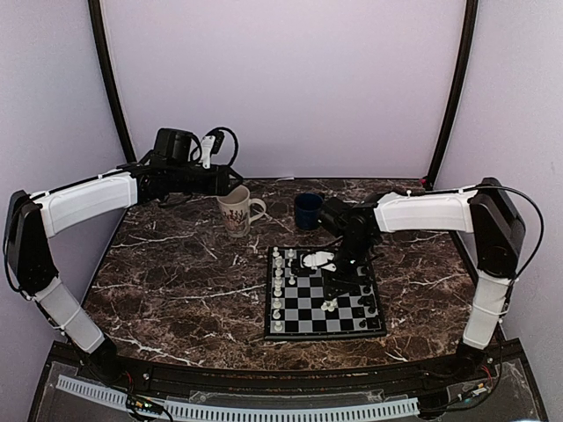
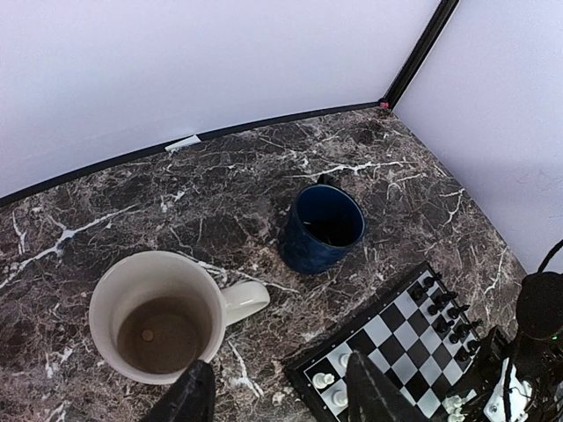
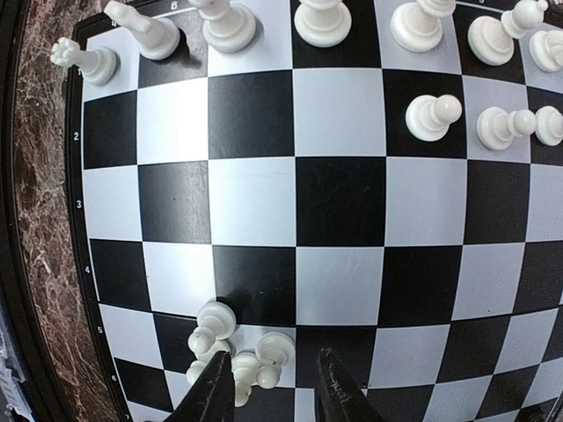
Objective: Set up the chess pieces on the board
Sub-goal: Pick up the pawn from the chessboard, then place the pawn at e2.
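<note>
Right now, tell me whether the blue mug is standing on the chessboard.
No, the blue mug stands on the marble table, clear of the chessboard edge.

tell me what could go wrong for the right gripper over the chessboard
1. Several tiny white plastic pawns sit bunched beside one fingertip of the open right gripper; closing may catch two or scatter them across the black and light-grey checkered board.
2. The white pieces already standing along the board's edge are close-set; a low pass could topple them.
</note>
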